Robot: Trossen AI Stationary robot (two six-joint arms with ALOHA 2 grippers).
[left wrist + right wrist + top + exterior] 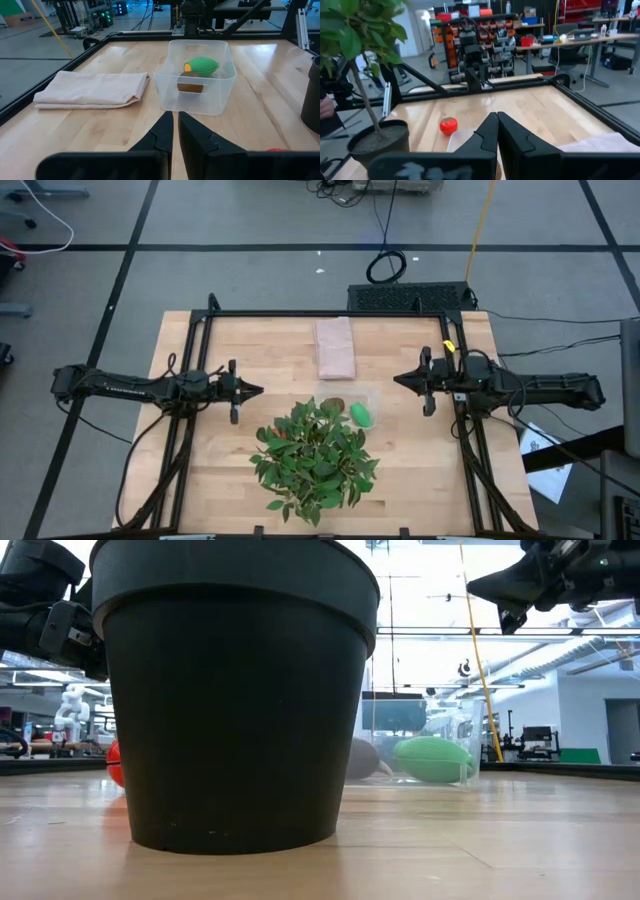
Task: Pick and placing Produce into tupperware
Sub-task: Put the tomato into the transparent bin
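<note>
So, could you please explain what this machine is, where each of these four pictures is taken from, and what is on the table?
It is a robot with two dark arms at a wooden table. One picture looks straight down, one looks level across the tabletop, and two come from cameras on the wrists.

The left gripper and right gripper are both shut and hold nothing.

On the table stand a potted plant, a folded cloth and a clear tub holding a green piece and a brown piece. A red piece lies outside it.

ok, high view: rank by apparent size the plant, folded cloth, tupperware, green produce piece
1. plant
2. folded cloth
3. tupperware, partly hidden under the leaves, so its rank against the cloth is unsure
4. green produce piece
</note>
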